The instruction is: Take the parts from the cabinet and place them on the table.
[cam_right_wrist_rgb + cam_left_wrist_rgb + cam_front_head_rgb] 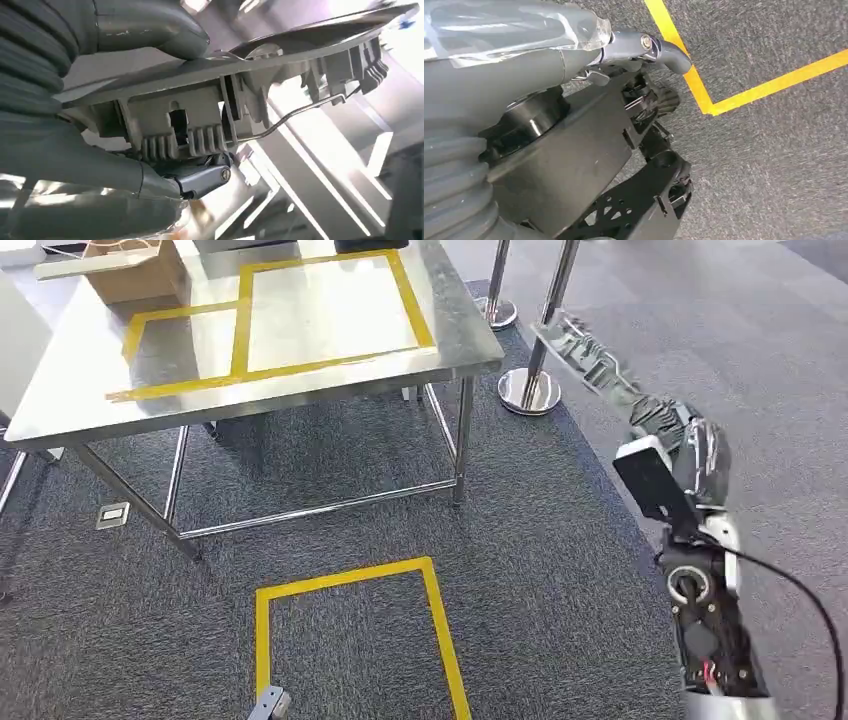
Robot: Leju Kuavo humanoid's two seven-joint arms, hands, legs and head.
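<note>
- We see our right robot hand (668,430) raised at the right of the head view, gripping a long grey plastic part (585,352); the right wrist view shows the thumb (150,30) on one face of the part (240,95) and darker fingers (200,180) under its ribbed side
- The part's long axis runs up and to the left from the hand in the head view, its free end pointing roughly toward the near right corner of the steel desk (460,350); it is held in the air, above the carpet, not over the desk
- The desk lies forward and to the left of the held part, with a yellow taped rectangle (330,310) on its top and a cardboard box (135,275) at its far left
- 2 chrome stanchion posts (530,380) stand just beside the desk's right corner, between the part and the desk edge; we judge these the thing to clear
- Our left robot hand (644,55) hangs low over the carpet beside a yellow floor tape line (704,95); it holds a black plastic part, but we cannot tell how its fingers lie
- The right arm is the nearer one to the desk and carries the part, so we judge the coming move to be a reach forward and left to the taped area
</note>
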